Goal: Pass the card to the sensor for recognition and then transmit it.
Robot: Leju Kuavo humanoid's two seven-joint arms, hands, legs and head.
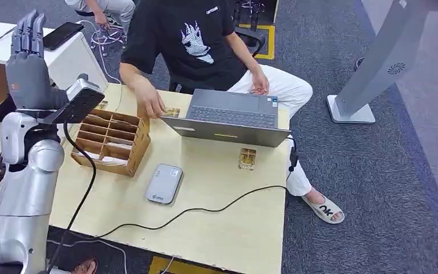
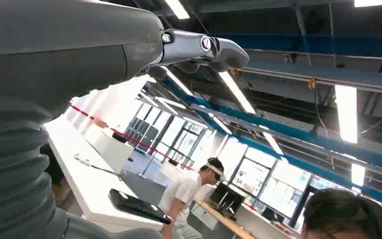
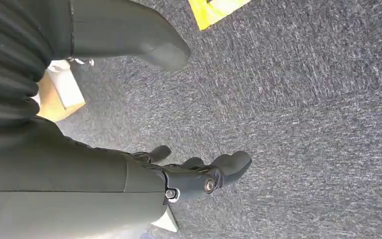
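Lying flat on the pale wooden tabletop (image 1: 228, 228), near its right edge and just in front of the open grey laptop (image 1: 228, 117): 1 small gold-patterned rectangular card (image 1: 247, 158). Long axis running from the far edge toward the near edge, tilted very little. Which end leads cannot be told.

Well apart from that card, raised high over the left edge: the silver-grey left hand (image 1: 27, 40), fingers straight, pressed side by side, pointing up, holding nothing. Hanging off the tabletop over grey carpet: the dark right hand (image 3: 199, 174), fingers loosely bent and apart, holding nothing.

Between card and left hand: a flat grey rounded-rectangle sensor (image 1: 164, 183), and further left a brown cardboard box with dividers (image 1: 111, 141).

At the far edge, beside the laptop's left corner, under the fingers of a seated person's hand (image 1: 151, 103): a 2nd gold card (image 1: 172, 112).
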